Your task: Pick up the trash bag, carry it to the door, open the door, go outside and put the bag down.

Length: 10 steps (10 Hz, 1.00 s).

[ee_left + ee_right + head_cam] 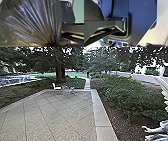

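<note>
One white chair point(57, 87) is standing at the far edge of the patio point(57, 114), and I'm looking out at it from my end of the link. A pale walkway point(87, 84) is leading off beyond it, past a tree trunk point(59, 70), while low bushes point(132, 97) are spreading along the right, past the flat pale border point(101, 114). My left hand point(53, 45) is pinching the trash bag point(37, 18), and dark, glossy plastic is fanning out in creases from the gathered part, near the robot's body. How the right hand is sitting, spread or pressed together, I'm not managing to tell
</note>
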Tool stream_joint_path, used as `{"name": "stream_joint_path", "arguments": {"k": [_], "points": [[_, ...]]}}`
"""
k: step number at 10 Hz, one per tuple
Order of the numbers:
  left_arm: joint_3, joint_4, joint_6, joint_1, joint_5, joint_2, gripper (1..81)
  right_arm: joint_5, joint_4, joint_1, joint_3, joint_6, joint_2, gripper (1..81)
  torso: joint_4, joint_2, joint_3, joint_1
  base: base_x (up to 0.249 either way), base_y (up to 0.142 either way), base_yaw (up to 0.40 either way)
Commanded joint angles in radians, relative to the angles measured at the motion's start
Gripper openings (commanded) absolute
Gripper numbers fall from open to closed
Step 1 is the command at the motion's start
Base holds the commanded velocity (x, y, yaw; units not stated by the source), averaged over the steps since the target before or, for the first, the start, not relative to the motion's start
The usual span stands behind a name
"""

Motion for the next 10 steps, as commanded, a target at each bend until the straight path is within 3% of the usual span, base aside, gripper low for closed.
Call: {"name": "stream_joint_path", "arguments": {"k": [1,3,5,6,7,8,9,10], "points": [[0.007,-0.008,-0.003,-0.042,0.079,-0.017,1.0,-0.069,-0.001,0.048,0.000,-0.003,-0.003,81.1,0.093,0.000,0.000,0.000,0.000,0.000,0.000],[0.016,-0.019,-0.006,-0.044,0.077,-0.023,1.0,-0.069,-0.002,0.048,0.000,-0.003,-0.003,81.1,0.160,0.000,0.000,0.000,0.000,0.000,0.000],[0.017,-0.023,-0.006,-0.049,0.077,-0.026,1.0,-0.069,-0.002,0.046,0.000,-0.005,-0.006,81.1,0.228,0.000,-0.035,0.000,0.000,0.000,0.000],[0.031,-0.028,-0.006,-0.058,0.086,-0.033,1.0,-0.069,-0.002,0.042,0.000,-0.005,-0.009,81.1,0.166,0.000,-0.008,0.000,0.000,0.000,0.000],[0.093,-0.037,-0.005,-0.068,0.131,-0.068,1.0,-0.084,-0.002,0.039,0.016,-0.005,-0.019,81.1,0.197,0.000,-0.015,0.000,0.000,0.000,0.000],[0.182,-0.043,-0.005,-0.079,0.139,-0.114,1.0,-0.088,-0.002,0.036,0.059,-0.006,-0.037,81.1,0.220,0.000,-0.019,0.000,0.000,0.000,0.000],[0.264,-0.045,-0.005,-0.088,0.140,-0.159,1.0,-0.088,-0.002,0.034,0.130,-0.006,-0.072,81.1,0.228,0.000,-0.021,0.000,0.000,0.000,0.000],[0.327,-0.045,-0.006,-0.099,0.139,-0.198,1.0,-0.088,-0.001,0.034,0.207,-0.006,-0.115,81.1,0.227,0.000,-0.021,0.000,0.000,0.000,0.000]]}}
